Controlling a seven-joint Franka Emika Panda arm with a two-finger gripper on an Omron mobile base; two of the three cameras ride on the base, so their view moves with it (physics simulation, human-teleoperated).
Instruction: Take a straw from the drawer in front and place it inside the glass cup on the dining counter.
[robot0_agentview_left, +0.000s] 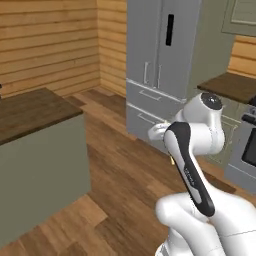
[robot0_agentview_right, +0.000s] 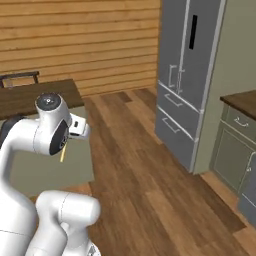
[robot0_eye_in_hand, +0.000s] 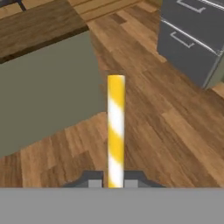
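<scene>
My gripper (robot0_eye_in_hand: 116, 181) is shut on the straw (robot0_eye_in_hand: 116, 127), a thin yellow-and-white striped stick that juts straight out from between the fingertips. A short piece of the straw (robot0_agentview_right: 63, 151) hangs below the white hand in the right base view. The dining counter (robot0_agentview_left: 35, 107), a dark-brown wood-grain top on a sage-green base, stands to the left, and the straw's tip points over the floor just past its near corner (robot0_eye_in_hand: 83, 30). The counter top (robot0_agentview_right: 30, 97) in view is bare. The drawer and the glass cup are out of view.
A tall grey fridge (robot0_agentview_left: 160, 60) with lower drawers (robot0_eye_in_hand: 192, 30) stands ahead on the right. Sage-green cabinets (robot0_agentview_right: 235, 145) under a dark worktop sit further right, beside an oven (robot0_agentview_left: 247, 145). Wooden floor (robot0_agentview_right: 150, 190) lies open between counter and fridge. A dark chair back (robot0_agentview_right: 20, 77) rises behind the counter.
</scene>
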